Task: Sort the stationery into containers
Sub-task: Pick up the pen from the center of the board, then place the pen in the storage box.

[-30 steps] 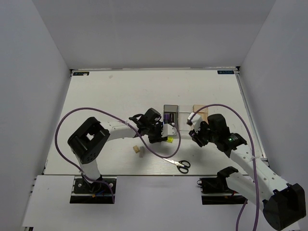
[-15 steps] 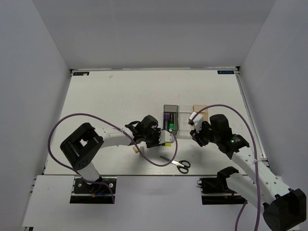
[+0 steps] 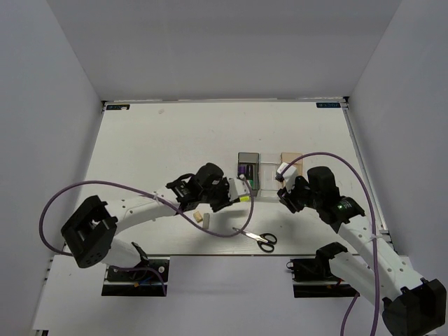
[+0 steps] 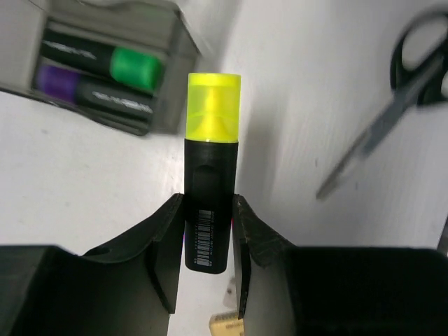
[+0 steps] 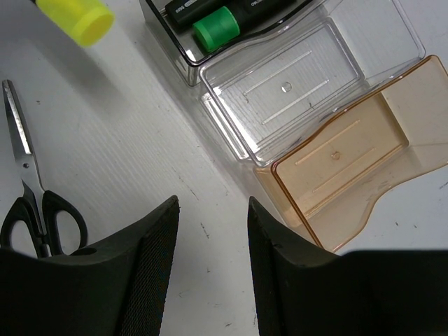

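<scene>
My left gripper (image 3: 234,196) (image 4: 208,203) is shut on the yellow highlighter (image 4: 212,175) (image 3: 244,198), its yellow cap pointing away, just in front of the dark grey bin (image 3: 247,183) (image 4: 175,105). The green highlighter (image 4: 136,68) (image 5: 215,28) and the purple highlighter (image 4: 56,80) lie in that bin. The clear bin (image 3: 269,170) (image 5: 308,77) and the tan-orange bin (image 3: 292,161) (image 5: 343,168) stand to its right, both empty. My right gripper (image 3: 283,190) (image 5: 212,231) is open and empty in front of them. The scissors (image 3: 259,238) (image 5: 28,196) (image 4: 392,105) lie nearer the front. Two erasers (image 3: 202,218) lie left of them.
The left arm's purple cable (image 3: 210,227) loops over the table beside the erasers and the scissors. The right arm's cable (image 3: 329,157) arcs above the tan-orange bin. White walls close in the table on three sides.
The left arm's elbow has swung left and toward the front. Its gripper has stayed by the dark grey bin, and the yellow cap now shows past its fingers. The right arm has barely moved.
</scene>
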{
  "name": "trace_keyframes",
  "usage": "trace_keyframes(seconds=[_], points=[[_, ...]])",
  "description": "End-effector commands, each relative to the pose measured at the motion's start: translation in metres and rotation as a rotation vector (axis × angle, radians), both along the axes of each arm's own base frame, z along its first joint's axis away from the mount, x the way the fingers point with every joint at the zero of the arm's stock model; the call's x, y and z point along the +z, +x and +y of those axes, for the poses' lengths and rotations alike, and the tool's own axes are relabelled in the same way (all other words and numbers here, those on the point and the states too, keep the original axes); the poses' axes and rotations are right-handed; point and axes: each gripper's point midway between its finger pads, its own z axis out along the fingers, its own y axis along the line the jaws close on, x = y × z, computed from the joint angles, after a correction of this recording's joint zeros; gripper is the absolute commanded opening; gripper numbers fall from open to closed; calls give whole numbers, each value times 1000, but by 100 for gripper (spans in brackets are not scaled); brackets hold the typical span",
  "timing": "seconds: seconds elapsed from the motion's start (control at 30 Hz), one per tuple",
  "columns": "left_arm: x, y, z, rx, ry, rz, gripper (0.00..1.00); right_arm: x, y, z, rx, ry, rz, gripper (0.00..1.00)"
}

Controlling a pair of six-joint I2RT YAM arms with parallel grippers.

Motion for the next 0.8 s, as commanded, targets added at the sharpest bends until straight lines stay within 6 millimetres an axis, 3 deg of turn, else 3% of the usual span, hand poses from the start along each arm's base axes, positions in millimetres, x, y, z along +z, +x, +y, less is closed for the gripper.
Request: trace_keyframes(seconds=[0.0,0.03,0.07,0.1,0.13,0.17,0.23,0.27,0.3,0.43,0.6,0.77], points=[[66,26,-31,184,-200,34,1,11,1,2,1,26,-16,48],[56,38,-32,251,-165,50,1,9,1,1,-4,22,-12,48],[68,45,-36,287,-161,67,1,10,1,1,-6,22,-13,48],[94,57,-47,382,-232,104,1,11,2,1,-9,27,-16,48],[83,66,-50,439,-204,132,1,11,2,0,-18,26,-15,48],[103,80,-62,461,-212,129,1,12,3,0,-19,27,-19,48],[89,90,-68,625,-210,232,1,13,4,-1,-28,28,-23,48],[86,111,-71,738,-219,228,1,13,4,-2,-34,27,-21,48],[99,120,-74,814,-265,256,1,13,5,-3,-39,25,-24,48],[94,147,-78,1026,-257,312,1,16,8,-8,-71,24,-42,48],[88,147,-75,1134,-283,356,1,17,12,-15,-109,21,-54,48],[57,134,-62,1202,-264,403,1,17,14,-17,-124,18,-55,48]])
